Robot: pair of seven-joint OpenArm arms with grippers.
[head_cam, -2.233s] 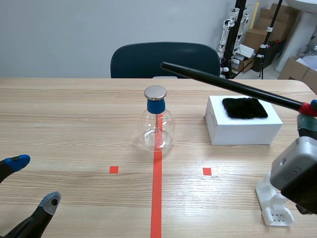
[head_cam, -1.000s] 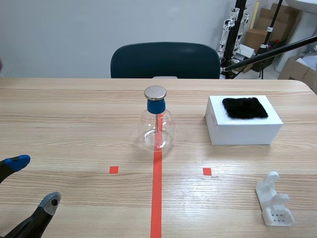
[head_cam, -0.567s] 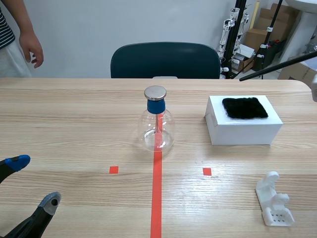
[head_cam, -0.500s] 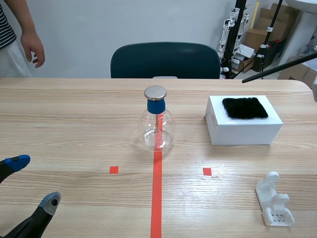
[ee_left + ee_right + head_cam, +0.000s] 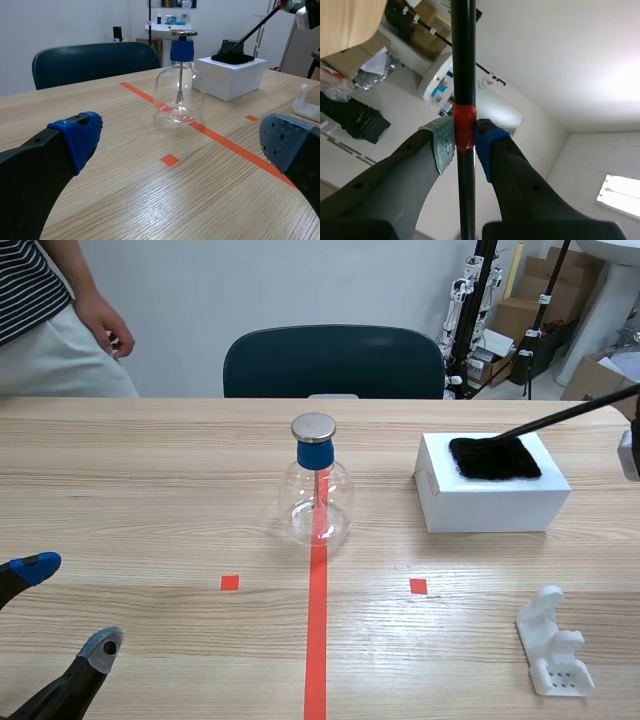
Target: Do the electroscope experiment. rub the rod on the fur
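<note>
Quick count of what was on the desk [image 5: 150,490]: one rod, one patch of fur, one white box, one glass electroscope flask and one little white plastic stand. There were also two grippers.

The black rod [image 5: 570,413] came in slanting down from the right side. Its low tip was on the fur [image 5: 494,457], near the far edge of the patch as far as we could tell. The fur was a flat black square lying on top of the white box [image 5: 490,502], which sat on the right half of the desk.

The right gripper [image 5: 464,145] was clamped on the rod. One grey-green pad and one blue pad pressed it from either side, right on the single red tape band [image 5: 464,127] around it.

The left gripper [image 5: 65,607] sat low at the near left corner with its two fingers spread wide and nothing between them.

The flask [image 5: 318,502] stood upright in the middle, on the far end of the one long orange-red line [image 5: 316,640]. It had a blue collar and a round metal disc on top. Two small orange-red squares [image 5: 230,582] flanked the line, one on each side.

The white stand [image 5: 553,645] sat at the near right, well apart from the box.

Across the desk we saw one dark blue chair [image 5: 333,360]. One person [image 5: 45,320] in a striped top stood at the far left, with one hand [image 5: 108,325] hanging down.
</note>
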